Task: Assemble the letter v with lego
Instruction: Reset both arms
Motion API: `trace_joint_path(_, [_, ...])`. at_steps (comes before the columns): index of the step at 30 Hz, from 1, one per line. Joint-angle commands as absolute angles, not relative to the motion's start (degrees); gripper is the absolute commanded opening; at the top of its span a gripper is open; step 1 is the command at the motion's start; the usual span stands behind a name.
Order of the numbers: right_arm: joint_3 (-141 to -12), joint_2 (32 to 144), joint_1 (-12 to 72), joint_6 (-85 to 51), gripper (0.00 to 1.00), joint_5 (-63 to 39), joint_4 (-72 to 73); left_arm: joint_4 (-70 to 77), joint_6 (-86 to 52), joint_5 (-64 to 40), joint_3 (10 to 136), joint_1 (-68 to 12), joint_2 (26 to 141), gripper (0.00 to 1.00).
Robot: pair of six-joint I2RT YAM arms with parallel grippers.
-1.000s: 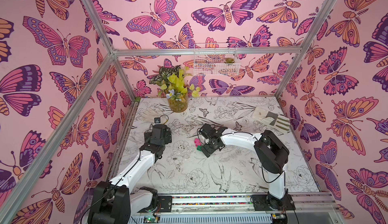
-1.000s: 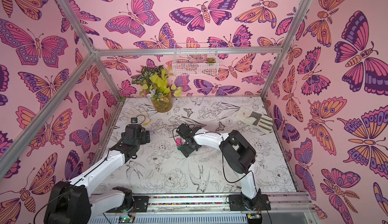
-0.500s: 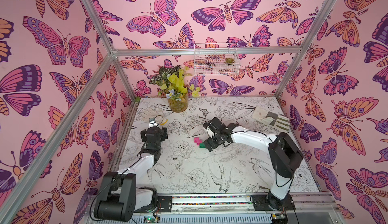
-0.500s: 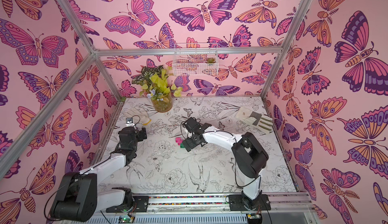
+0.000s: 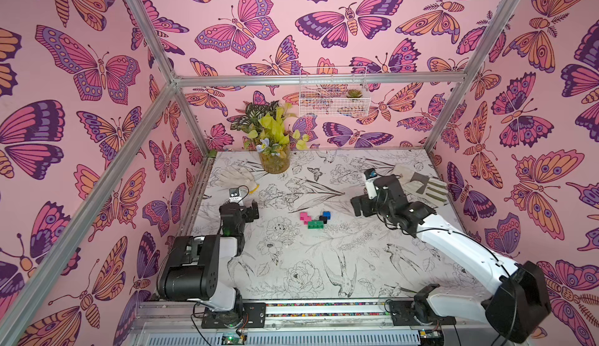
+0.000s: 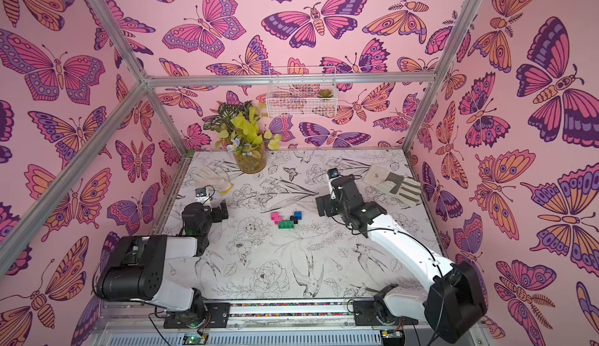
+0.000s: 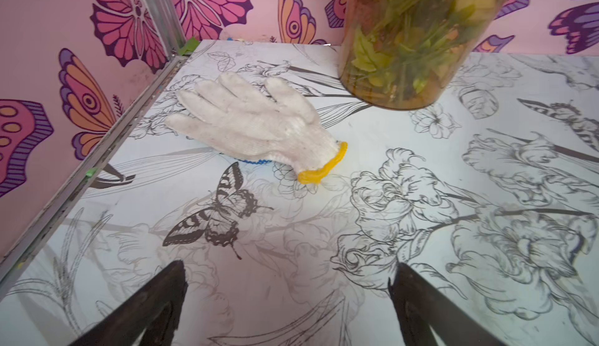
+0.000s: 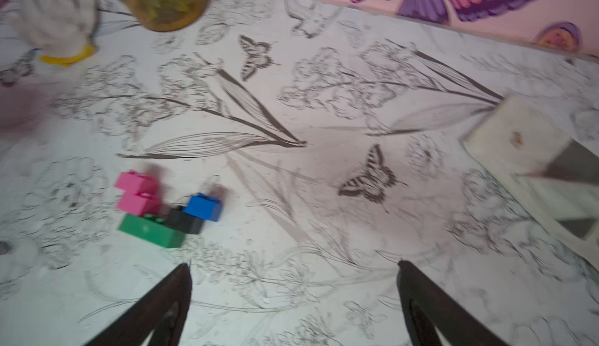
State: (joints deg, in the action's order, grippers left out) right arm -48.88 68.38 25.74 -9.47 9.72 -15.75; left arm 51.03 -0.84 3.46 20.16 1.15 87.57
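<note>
A: The right hand (image 8: 293,263), how does it stand?
B: Spread wide apart with nothing in it, raised off the table (image 5: 340,263) on the right, in the far half. Its own view is a little blurred.
A: And the left hand (image 7: 288,276)?
B: Also open wide and empty, at the left edge, pointing toward the far side.
A: What lies nearest them?
B: Between the two, mid-table and well apart from both, the V (image 5: 313,219) lies flat. Two pink bricks (image 8: 137,192) step down its left arm to the green brick (image 8: 150,231) at the near point. The black brick (image 8: 183,222) and then the blue brick (image 8: 204,206) climb the right arm. Each touches its neighbour.
A: Farther out?
B: Beyond the left hand a white glove (image 7: 252,124) with a yellow cuff lies flat. Right of it, by the far wall, a jar (image 7: 415,52) of leaves stands upright. Behind the right hand, far right, lies a second glove (image 5: 421,184) with grey patches. A wire basket (image 5: 334,91) hangs on the far wall.
</note>
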Motion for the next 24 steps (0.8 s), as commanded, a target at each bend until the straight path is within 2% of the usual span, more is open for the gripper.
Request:
trace_joint_path(1, [-40.47,61.63,21.46,-7.20,0.99,20.50,-6.28,57.54,0.97,0.23,16.61,0.61,88.07,1.00])
trace_joint_path(4, [-27.13,54.61,18.66,3.31,0.99,26.03,11.80,55.54,0.40,2.26,17.98,0.46,88.16,1.00])
trace_joint_path(6, [-20.18,54.03,16.14,3.51,0.99,26.59,24.38,53.84,0.06,3.40,18.28,0.31,88.25,1.00])
trace_joint_path(8, [-18.76,55.56,12.72,0.07,0.99,24.49,25.51,50.16,-0.07,3.09,21.77,0.34,88.28,1.00])
trace_joint_path(12, [-13.41,67.66,10.24,1.04,0.99,28.01,45.64,51.44,0.07,2.82,21.10,0.40,88.36,1.00])
trace_joint_path(14, [-13.72,74.18,9.65,2.70,0.99,26.68,53.24,50.70,0.18,2.29,21.30,0.40,88.15,1.00])
trace_joint_path(17, [-18.89,78.48,8.77,0.74,0.99,20.04,47.20,51.12,0.26,2.20,21.34,0.38,88.43,1.00])
trace_joint_path(21, [-16.31,89.62,6.03,-1.54,0.99,20.54,65.86,51.19,0.21,2.22,21.29,0.45,88.42,1.00])
trace_joint_path(23, [-21.17,86.44,5.60,-2.13,0.99,18.08,49.82,50.88,0.17,2.13,21.49,0.43,88.42,1.00])
trace_joint_path(24, [-22.28,85.94,3.70,-2.89,0.99,14.56,47.28,50.83,0.29,2.11,21.47,0.41,88.49,1.00])
